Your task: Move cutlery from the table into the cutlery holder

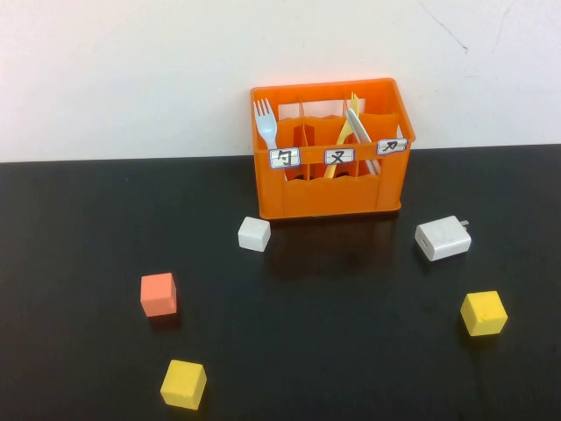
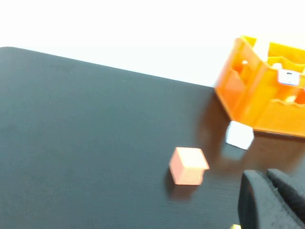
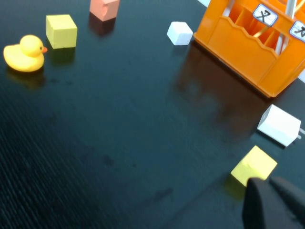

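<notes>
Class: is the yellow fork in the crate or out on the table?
In: the yellow fork stands tilted in the crate's middle compartment.

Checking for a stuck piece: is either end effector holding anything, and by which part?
Nothing is held. The left end effector and right end effector are shut and empty above the table.

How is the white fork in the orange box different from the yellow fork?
The white fork stands almost upright in the left compartment of the cutlery holder; the yellow fork leans slanted in the middle one. The white fork's prongs show clearly at the top; the yellow fork's top is partly hidden behind a white knife. Both are slim and already inside the holder.
</notes>
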